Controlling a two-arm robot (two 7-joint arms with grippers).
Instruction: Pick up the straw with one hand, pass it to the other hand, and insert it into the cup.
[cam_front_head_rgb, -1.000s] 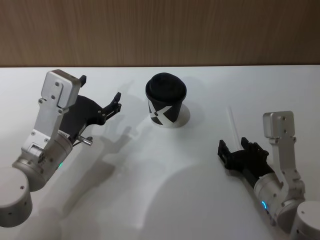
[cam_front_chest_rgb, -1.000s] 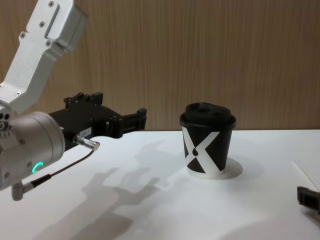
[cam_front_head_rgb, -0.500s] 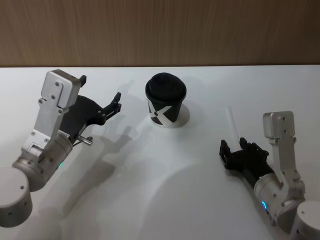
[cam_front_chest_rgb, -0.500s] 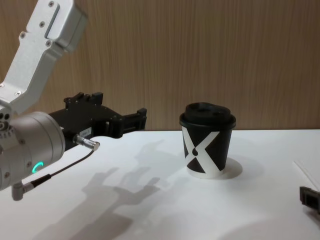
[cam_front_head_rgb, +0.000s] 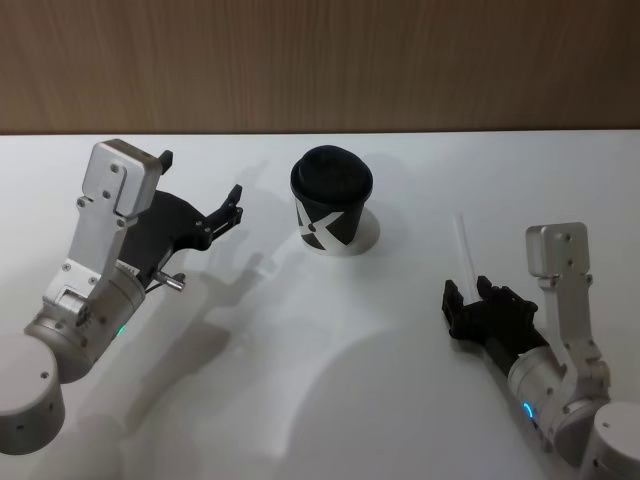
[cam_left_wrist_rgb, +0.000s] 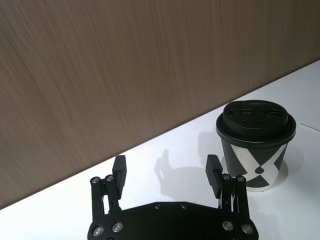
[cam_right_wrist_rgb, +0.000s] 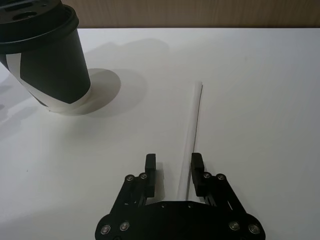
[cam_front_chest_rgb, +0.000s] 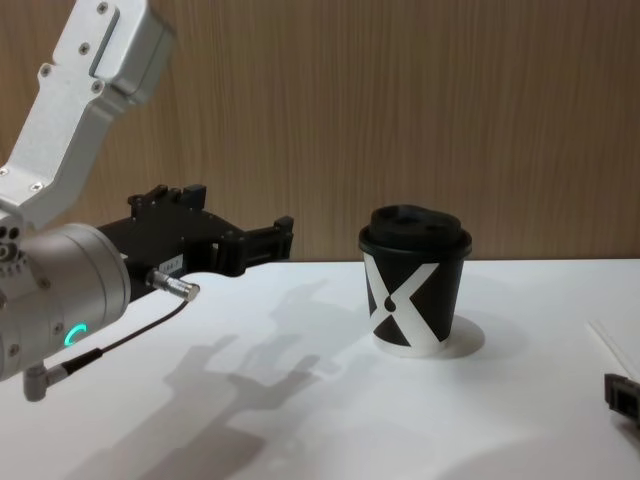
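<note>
One cup (cam_front_head_rgb: 332, 205), one straw (cam_right_wrist_rgb: 192, 125). My left gripper (cam_left_wrist_rgb: 166, 170) and right gripper (cam_right_wrist_rgb: 173, 160) both gape; the right wrist view catches the straw between my right fingers (cam_right_wrist_rgb: 196, 162).

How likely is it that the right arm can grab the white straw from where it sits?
Probably yes: the right gripper has its jaws open astride the straw, which lies flat on the table, and the cup stands well aside. It may need to lower first.

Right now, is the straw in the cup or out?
Out: the straw lies flat on the table, apart from the cup, between the right gripper's open jaws.
</note>
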